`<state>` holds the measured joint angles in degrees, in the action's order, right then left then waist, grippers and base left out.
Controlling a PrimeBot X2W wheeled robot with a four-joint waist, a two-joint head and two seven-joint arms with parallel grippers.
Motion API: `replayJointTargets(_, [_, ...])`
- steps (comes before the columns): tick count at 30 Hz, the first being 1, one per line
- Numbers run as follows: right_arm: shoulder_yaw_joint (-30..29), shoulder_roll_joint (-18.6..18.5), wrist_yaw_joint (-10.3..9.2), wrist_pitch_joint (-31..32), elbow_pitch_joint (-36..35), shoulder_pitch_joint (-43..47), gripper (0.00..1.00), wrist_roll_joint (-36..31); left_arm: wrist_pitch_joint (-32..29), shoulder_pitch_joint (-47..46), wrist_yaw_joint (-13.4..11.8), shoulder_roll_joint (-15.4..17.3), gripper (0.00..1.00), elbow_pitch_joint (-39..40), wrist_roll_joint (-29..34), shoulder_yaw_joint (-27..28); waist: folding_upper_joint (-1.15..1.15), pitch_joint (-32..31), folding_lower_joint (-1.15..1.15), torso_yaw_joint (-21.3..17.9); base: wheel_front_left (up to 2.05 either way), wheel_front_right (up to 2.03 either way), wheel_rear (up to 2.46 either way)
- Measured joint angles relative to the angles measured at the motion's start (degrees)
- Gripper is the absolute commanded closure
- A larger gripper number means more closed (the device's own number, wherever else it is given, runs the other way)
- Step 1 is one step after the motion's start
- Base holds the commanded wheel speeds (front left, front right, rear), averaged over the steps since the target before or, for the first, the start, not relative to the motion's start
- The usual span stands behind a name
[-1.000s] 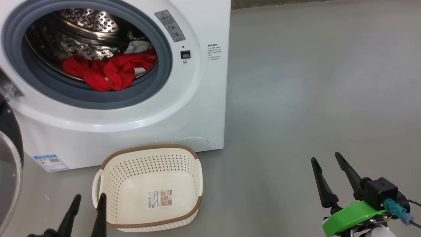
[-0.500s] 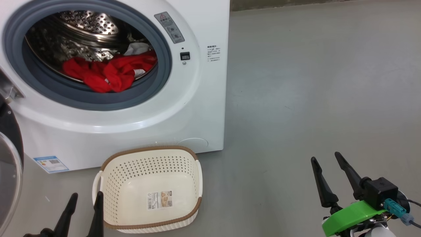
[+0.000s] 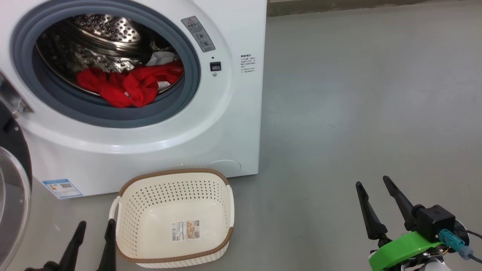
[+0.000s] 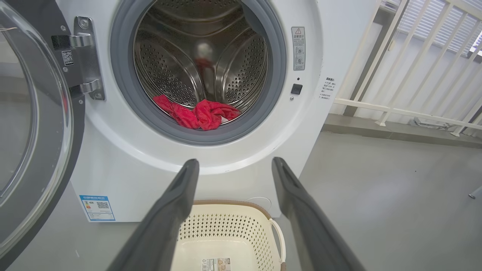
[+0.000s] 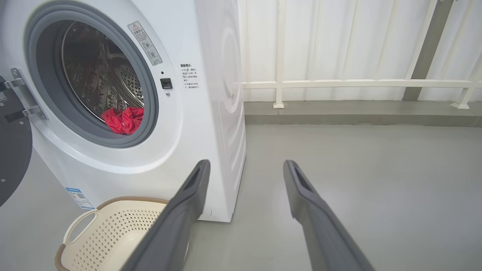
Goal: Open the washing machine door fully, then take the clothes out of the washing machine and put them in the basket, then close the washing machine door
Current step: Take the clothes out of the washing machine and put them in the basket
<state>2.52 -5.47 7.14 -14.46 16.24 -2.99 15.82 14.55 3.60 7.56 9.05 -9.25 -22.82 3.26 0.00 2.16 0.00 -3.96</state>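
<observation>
Left claw [image 3: 96, 223] gapes wide and holds nothing. The basket [image 3: 170, 172] sits just to its right, with a paper label [image 3: 185, 230] on its bottom, the print too small to read. Ahead stands the washer [image 3: 150, 150], its door [image 3: 15, 150] open to the claw's left and red clothes [image 3: 124, 84] in the drum. Its front bears a blue QR sticker [image 3: 62, 188] and a red-triangle warning label [image 3: 198, 34]. Right claw [image 3: 372, 181], wide and empty too, hovers over the floor [image 3: 339, 113].
</observation>
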Motion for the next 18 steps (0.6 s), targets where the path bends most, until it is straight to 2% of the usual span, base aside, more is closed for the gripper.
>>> replayJointTargets(6, [0.1, 0.0, 0.0, 0.0, 0.0, 0.5, 0.0, 0.0, 0.0, 0.0, 0.0, 0.0, 0.0, 0.0, 0.0, 0.0, 0.0, 0.0, 0.0, 0.0, 0.55, -0.94, 0.39])
replayJointTargets(18, [0.2, 0.2, 0.0, 0.0, 0.0, 0.5, 0.0, 0.0, 0.0, 0.0, 0.0, 0.5, 0.0, -0.1, 0.0, 0.1, 0.0, 0.9, 0.0, 0.1, 1.11, -1.59, 0.48])
